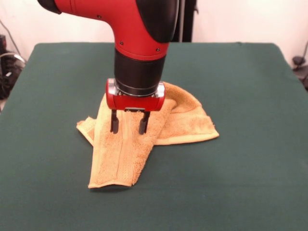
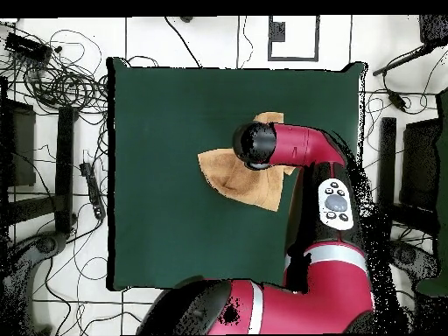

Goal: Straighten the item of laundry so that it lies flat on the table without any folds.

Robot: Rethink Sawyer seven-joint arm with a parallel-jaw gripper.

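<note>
We see the towel [image 1: 144,139] lying crumpled near the middle of the table [image 1: 250,168], far from flat; in the front view one long folded strip runs toward the near edge, ending in a hemmed corner, with a woven band showing along its length; a second folded flap spreads to the right in a rough triangle, and a small corner pokes out at the left. The arm [image 1: 139,38] comes straight down over the cloth; the gripper [image 1: 129,122] hangs above the upper part of the long strip, its two dark fingers [image 1: 114,121] spread apart with towel showing between them, nothing held; whether the tips touch the cloth we cannot tell. From overhead, the wrist covers the towel's [image 2: 234,175] centre; a corner sticks out beyond it toward the far edge, and a wider fold reaches left.
</note>
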